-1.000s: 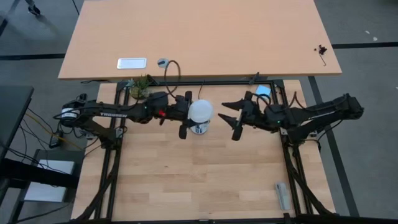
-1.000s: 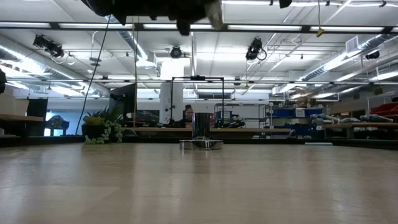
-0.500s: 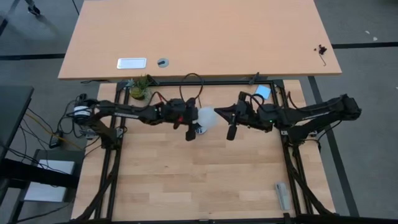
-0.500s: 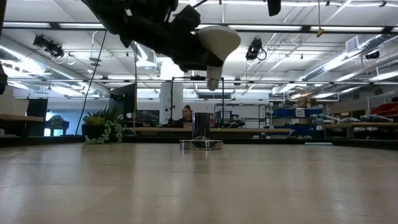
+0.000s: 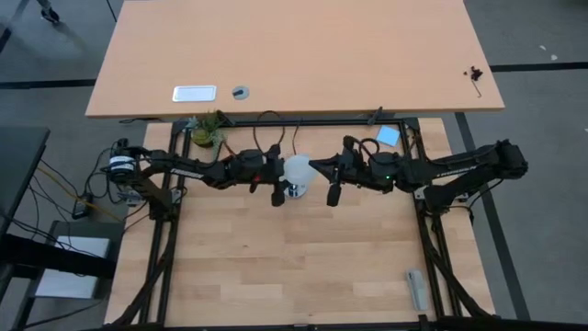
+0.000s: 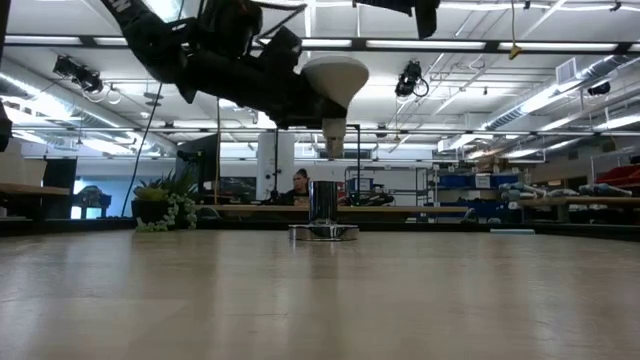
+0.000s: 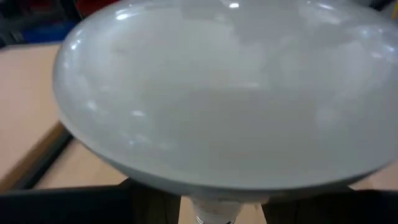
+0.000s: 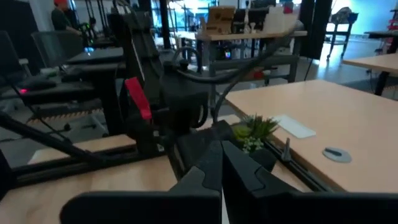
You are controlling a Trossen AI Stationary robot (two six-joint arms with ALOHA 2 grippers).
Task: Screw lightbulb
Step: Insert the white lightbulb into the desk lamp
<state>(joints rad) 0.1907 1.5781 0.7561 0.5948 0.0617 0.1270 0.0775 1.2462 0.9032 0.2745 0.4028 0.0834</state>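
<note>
Left gripper (image 5: 277, 182) is clamped on the lightbulb (image 5: 297, 170) at frame centre, globe up, screw base just above the socket (image 6: 323, 232). My right gripper (image 5: 329, 177), fingers closed, holds nothing, right of the bulb.

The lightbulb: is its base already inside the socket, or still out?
Out. In the low view the lightbulb, held by the left gripper, hangs base-down with a gap above the socket.
</note>
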